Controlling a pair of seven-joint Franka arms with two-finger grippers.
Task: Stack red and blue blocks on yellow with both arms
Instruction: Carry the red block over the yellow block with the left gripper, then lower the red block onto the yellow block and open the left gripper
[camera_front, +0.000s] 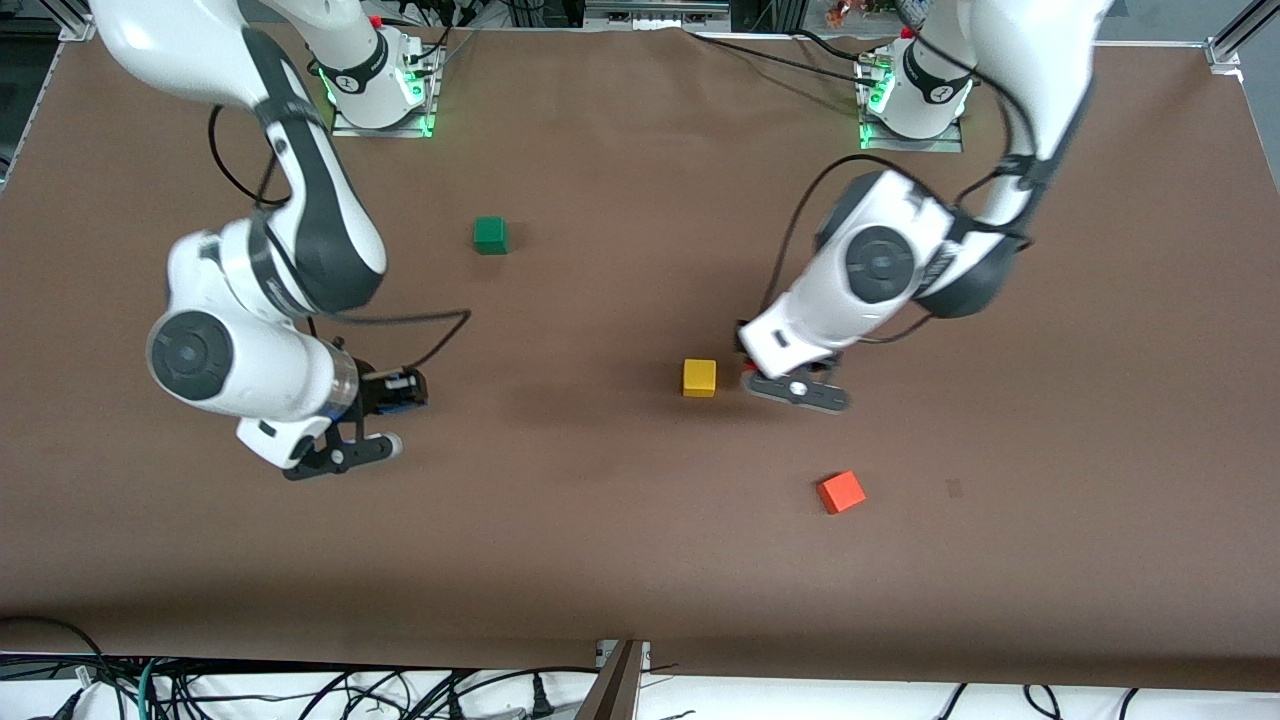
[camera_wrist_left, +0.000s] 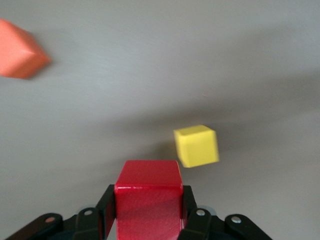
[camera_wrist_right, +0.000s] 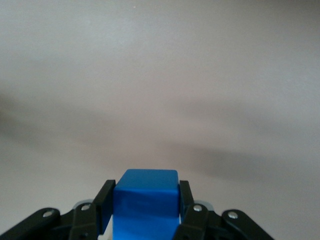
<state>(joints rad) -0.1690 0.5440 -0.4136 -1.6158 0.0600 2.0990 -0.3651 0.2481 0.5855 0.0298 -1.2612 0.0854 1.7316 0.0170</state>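
My left gripper (camera_front: 778, 380) is shut on the deep red cube (camera_wrist_left: 148, 176), with a finger on each side. It hangs over the table just beside the yellow cube (camera_front: 699, 378), toward the left arm's end. The yellow cube also shows in the left wrist view (camera_wrist_left: 196, 145), a little ahead of the red cube and off to one side. My right gripper (camera_front: 395, 396) is shut on the bright blue cube (camera_wrist_right: 146, 197) and holds it over bare table toward the right arm's end. In the front view the hands mostly hide both held cubes.
An orange cube (camera_front: 841, 492) lies nearer the front camera than the yellow cube; it also shows in the left wrist view (camera_wrist_left: 20, 49). A green cube (camera_front: 490, 235) sits farther back, near the right arm's base. The brown table (camera_front: 620, 560) is bare elsewhere.
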